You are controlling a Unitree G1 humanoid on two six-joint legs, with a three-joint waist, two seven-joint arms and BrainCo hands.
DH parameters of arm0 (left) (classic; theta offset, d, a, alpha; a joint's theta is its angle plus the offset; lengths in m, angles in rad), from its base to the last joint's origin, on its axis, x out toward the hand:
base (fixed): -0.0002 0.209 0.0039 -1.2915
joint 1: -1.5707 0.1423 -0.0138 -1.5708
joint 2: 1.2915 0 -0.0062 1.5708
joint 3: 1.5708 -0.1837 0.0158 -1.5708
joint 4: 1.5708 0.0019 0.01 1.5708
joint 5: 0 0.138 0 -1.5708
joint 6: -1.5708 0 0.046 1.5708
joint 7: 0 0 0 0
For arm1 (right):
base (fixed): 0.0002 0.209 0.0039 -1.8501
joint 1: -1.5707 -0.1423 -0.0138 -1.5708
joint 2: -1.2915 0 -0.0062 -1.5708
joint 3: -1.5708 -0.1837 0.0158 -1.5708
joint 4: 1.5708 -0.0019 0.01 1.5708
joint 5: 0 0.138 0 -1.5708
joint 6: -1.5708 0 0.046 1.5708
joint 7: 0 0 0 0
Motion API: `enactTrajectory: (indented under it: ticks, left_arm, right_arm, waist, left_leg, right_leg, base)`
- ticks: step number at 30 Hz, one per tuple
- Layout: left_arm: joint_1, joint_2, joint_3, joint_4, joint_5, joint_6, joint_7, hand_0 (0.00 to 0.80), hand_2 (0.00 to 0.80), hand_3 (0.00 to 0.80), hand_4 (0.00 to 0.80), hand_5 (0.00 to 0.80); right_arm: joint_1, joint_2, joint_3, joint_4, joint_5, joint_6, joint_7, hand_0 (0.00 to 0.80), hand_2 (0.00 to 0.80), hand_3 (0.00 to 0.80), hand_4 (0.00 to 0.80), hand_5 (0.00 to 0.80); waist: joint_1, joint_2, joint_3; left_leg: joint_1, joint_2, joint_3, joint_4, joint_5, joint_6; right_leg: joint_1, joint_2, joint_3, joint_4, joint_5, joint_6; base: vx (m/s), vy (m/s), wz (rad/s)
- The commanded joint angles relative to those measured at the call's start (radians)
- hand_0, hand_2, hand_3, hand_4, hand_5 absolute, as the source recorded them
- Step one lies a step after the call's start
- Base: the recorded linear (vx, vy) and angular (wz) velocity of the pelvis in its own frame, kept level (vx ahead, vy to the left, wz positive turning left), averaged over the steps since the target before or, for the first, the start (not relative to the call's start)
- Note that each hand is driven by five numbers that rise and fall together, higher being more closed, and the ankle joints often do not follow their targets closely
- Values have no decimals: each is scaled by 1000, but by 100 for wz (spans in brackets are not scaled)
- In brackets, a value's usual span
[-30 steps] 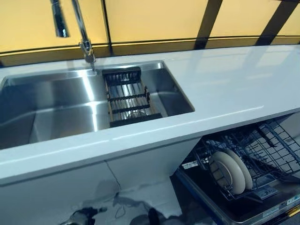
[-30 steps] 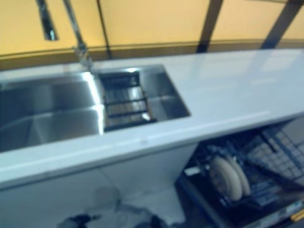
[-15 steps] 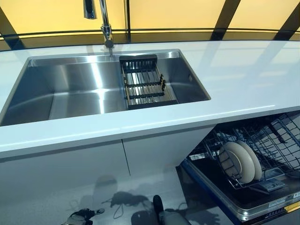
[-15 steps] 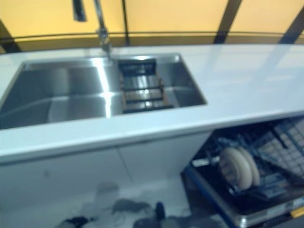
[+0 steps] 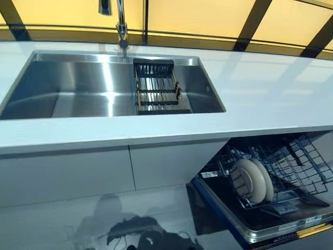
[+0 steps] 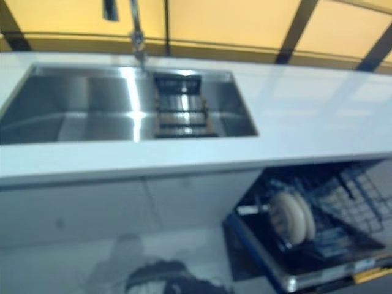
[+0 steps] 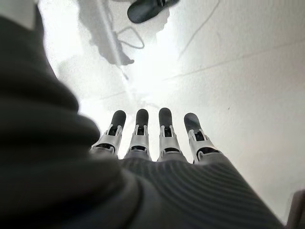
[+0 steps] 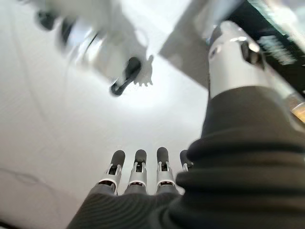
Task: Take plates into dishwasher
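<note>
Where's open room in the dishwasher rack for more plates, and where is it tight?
The lower rack looks bare to the right of the two standing plates, toward the far corner. The counter right of the sink is also bare. It is tight at the rack's left end, where the plates stand beside its edge.

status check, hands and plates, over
Left hand and right hand open, empty, hanging over the floor. Two plates upright in dishwasher rack. Sink shows no plates. Nothing blocking.

Two plates (image 5: 252, 180) upright in pulled-out dishwasher rack (image 5: 291, 166).
</note>
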Motion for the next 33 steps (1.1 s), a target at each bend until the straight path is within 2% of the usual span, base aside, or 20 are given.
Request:
enactTrajectory:
  ticks: [1,5,9,13,15,17,19,20,21,22,24,25,26,27,28,30,33]
  left_arm:
    - [-33,7,53,0,-117,8,-3,0,0,0,0,0]
    - [-39,-77,43,-45,-161,5,12,0,0,0,0,0]
    - [-6,-105,34,-21,-165,10,33,0,0,0,0,0]
    - [53,-119,56,-11,-200,35,45,0,0,0,0,0]
    - [101,-123,89,-3,-215,31,58,0,0,0,0,0]
    - [121,-136,109,-9,-208,26,53,0,0,0,0,0]
    - [125,-161,110,-2,-187,10,38,0,0,0,0,0]
    - [121,-170,102,2,-182,-2,28,0,0,0,0,0]
    - [115,-176,89,-1,-180,-3,15,0,0,0,0,0]
    - [116,-186,75,-6,-178,-8,6,0,0,0,0,0]
    - [120,-196,68,-16,-172,-10,10,0,0,0,0,0]
    - [128,-205,65,-21,-172,-18,15,0,0,0,0,0]
    - [131,-207,64,-22,-172,-21,16,0,0,0,0,0]
    - [125,-206,64,-35,-155,-10,15,0,0,0,0,0]
    - [114,-206,52,-42,-146,-2,15,0,0,0,0,0]
    - [103,-209,30,-58,-168,-12,22,0,0,0,0,0]
    - [105,-223,20,-78,-194,-15,32,0,0,0,0,0]
  right_arm:
    - [11,-21,12,-7,106,-33,-21,0,0,0,0,0]
    - [1,11,9,-29,237,-84,-11,0,0,0,0,0]
    - [-16,23,16,-19,258,-98,-27,0,0,0,0,0]
    - [-28,33,25,-12,238,-84,-51,0,0,0,0,0]
    - [-21,30,14,-1,272,-77,-45,0,0,0,0,0]
    - [-22,31,4,0,303,-83,-50,0,0,0,0,0]
    - [-20,35,-6,3,348,-112,-50,0,0,0,0,0]
    - [-19,39,-8,7,379,-136,-46,0,0,0,0,0]
    - [-22,44,-9,8,419,-167,-41,0,0,0,0,0]
    - [-25,46,-14,12,465,-193,-26,0,0,0,0,0]
    - [-33,48,-18,11,498,-211,17,0,0,0,0,0]
    - [-41,54,-23,-1,521,-229,44,0,0,0,0,0]
    - [-43,56,-24,-5,529,-235,58,0,0,0,0,0]
    - [-54,57,-32,-31,559,-251,83,0,0,0,0,0]
    - [-59,56,-40,-60,592,-261,84,0,0,0,0,0]
    - [-63,51,-57,-95,653,-268,128,0,0,0,0,0]
    - [-80,49,-77,-128,747,-290,180,0,0,0,0,0]
  waist:
    - [-19,19,0]
    - [-33,37,6]
    - [-24,54,-19]
    - [-4,69,-32]
    - [-6,81,-32]
    - [-16,90,-29]
    - [-41,107,-26]
    - [-45,105,-25]
    - [-43,99,-22]
    - [-35,94,-19]
    - [-26,97,-15]
    - [-26,112,-11]
    - [-27,118,-11]
    - [-43,147,-11]
    - [-54,159,-5]
    - [-60,173,4]
    - [-66,199,21]
  left_leg:
    - [-156,-38,-70,97,-34,54]
    - [-135,-41,-86,-52,78,14]
    - [-113,-28,-90,-151,150,-16]
    - [-94,1,-109,-202,195,-35]
    - [-72,27,-105,-277,223,-54]
    - [-82,29,-90,-277,215,-60]
    - [-71,21,-16,-277,223,-60]
    - [-67,10,9,-199,203,-61]
    - [-78,-2,20,-68,130,-38]
    - [-80,-22,13,65,28,-7]
    - [-71,-33,10,176,-57,20]
    - [-30,-44,14,171,-92,34]
    - [-14,-46,17,159,-95,36]
    - [64,-59,33,-10,-34,23]
    - [70,-69,42,-48,0,23]
    - [49,-83,28,-16,-5,19]
    - [42,-87,36,-12,-3,16]
  right_leg:
    - [-23,27,15,58,-96,-44]
    - [-9,57,-18,41,-123,-51]
    - [14,67,-50,51,-165,-59]
    - [9,89,-83,134,-244,-99]
    - [18,117,-109,150,-273,-135]
    - [21,133,-115,131,-263,-148]
    - [31,150,-136,117,-265,-155]
    - [41,141,-137,110,-263,-158]
    - [41,122,-140,104,-248,-164]
    - [36,98,-144,90,-219,-161]
    - [23,82,-146,86,-202,-156]
    - [-7,80,-148,110,-206,-150]
    - [-18,81,-148,122,-210,-149]
    - [-59,91,-152,166,-223,-138]
    - [-82,91,-151,181,-220,-144]
    - [-94,85,-137,172,-206,-142]
    - [-108,81,-129,171,-196,-137]
  base:
    - [-351,-189,20]
    - [-381,-179,28]
    - [-235,-132,3]
    - [-158,-223,-27]
    - [-133,-312,-20]
    - [-145,-182,9]
    - [-142,-127,24]
    - [-128,-67,63]
    - [-151,-17,97]
    - [-168,21,89]
    - [-124,72,29]
    - [-98,104,-17]
    - [-118,185,-35]
    - [-150,163,-24]
    - [-143,155,4]
    - [-154,98,31]
    - [-137,108,15]
